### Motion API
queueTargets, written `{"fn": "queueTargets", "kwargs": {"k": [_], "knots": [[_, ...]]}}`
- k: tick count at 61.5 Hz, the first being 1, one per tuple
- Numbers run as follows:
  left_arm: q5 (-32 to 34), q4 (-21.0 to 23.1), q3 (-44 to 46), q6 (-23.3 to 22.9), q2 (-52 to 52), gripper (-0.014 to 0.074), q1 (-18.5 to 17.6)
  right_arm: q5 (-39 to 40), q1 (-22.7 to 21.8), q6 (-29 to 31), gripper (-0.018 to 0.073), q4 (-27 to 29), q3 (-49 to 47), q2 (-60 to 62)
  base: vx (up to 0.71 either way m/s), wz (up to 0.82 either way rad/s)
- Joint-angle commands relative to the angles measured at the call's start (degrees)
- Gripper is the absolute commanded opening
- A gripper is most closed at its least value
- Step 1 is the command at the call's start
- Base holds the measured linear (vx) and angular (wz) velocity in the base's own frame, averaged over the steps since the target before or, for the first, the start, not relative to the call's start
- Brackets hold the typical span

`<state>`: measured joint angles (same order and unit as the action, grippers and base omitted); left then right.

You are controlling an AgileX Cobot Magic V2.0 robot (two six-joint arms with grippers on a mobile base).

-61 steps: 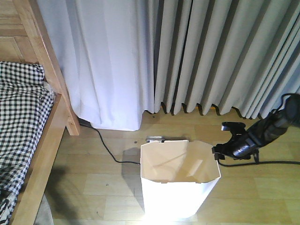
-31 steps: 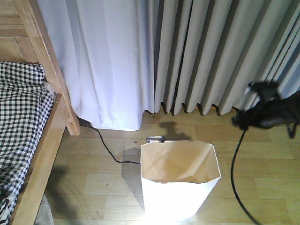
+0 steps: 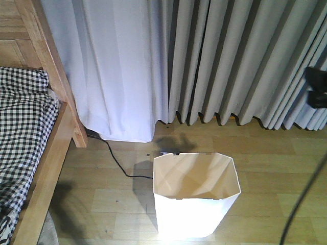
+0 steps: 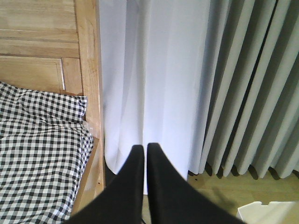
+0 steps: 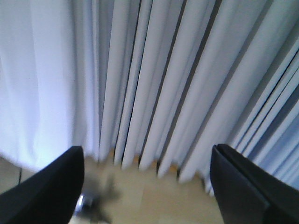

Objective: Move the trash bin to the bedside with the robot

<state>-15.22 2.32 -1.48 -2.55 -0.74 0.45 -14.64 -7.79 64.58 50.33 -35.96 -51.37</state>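
The white trash bin (image 3: 196, 204) stands upright on the wooden floor, with nothing gripping it. Its cream inside shows. The bed frame's corner post (image 3: 56, 76) and the black-and-white checked bedding (image 3: 25, 127) are at the left, a gap of floor away from the bin. A black part of my right arm (image 3: 318, 87) shows at the right edge, well above and right of the bin. My right gripper (image 5: 147, 158) is open and empty, facing the curtains. My left gripper (image 4: 142, 148) is shut and empty, pointing at the curtain beside the bed post (image 4: 86, 70). A corner of the bin (image 4: 271, 212) shows at the lower right of the left wrist view.
White and grey curtains (image 3: 204, 61) hang to the floor behind the bin. A black power cable (image 3: 116, 162) runs along the floor from the bed post toward the bin. A small metallic object (image 3: 168, 151) lies just behind the bin. My arm's black cable (image 3: 304, 199) hangs at the right.
My right gripper has left the bin's right rim and risen up and to the right, to the frame's edge. The bin has stayed in place.
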Motion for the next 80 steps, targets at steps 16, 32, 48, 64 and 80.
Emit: {"fn": "queueTargets", "kwargs": {"k": [16,32,48,64,80], "knots": [[3.95,0.21,-0.67,-0.32,-0.83,-0.0006,0.03,1.64,0.03,-2.34,0.055,4.22,11.76,27.71,0.0,0.0],[3.95,0.21,-0.67,-0.32,-0.83,-0.0006,0.03,6.65,4.23,-2.34,0.055,4.62,17.81,34.23,0.0,0.0],[3.95,0.21,-0.67,-0.32,-0.83,-0.0006,0.03,6.07,6.68,-2.34,0.0498,4.86,17.98,36.2,0.0,0.0],[3.95,0.21,-0.67,-0.32,-0.83,-0.0006,0.03,6.3,6.68,-2.34,0.0004,4.86,17.98,36.2,0.0,0.0],[3.95,0.21,-0.67,-0.32,-0.83,-0.0006,0.03,8.23,6.68,-2.16,-0.0009,5.41,17.98,36.14,0.0,0.0]]}}
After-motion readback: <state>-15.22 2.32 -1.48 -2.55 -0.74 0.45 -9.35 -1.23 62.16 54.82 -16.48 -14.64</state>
